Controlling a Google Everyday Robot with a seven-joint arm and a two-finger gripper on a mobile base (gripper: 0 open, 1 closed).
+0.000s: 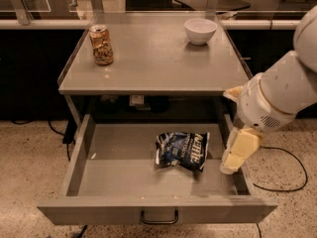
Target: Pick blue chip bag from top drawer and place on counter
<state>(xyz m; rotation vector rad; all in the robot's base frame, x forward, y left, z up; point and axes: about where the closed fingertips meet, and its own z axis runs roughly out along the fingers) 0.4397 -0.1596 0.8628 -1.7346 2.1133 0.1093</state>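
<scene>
One counter point(148, 68) and one open top drawer point(99, 213) fill the room's centre. A single white arm point(282, 93) reaches in from 3 o'clock, its forearm slanting down and its gripper point(231, 163) hanging over the drawer's right wall. The gripper is open. One blue chip bag point(182, 150) lies crumpled on the drawer floor, toward 2 o'clock of its middle, just beside the gripper but apart from it. On the counter stand one white bowl point(200, 30) at 1 o'clock and one tan can point(101, 44) at 10 o'clock.
</scene>
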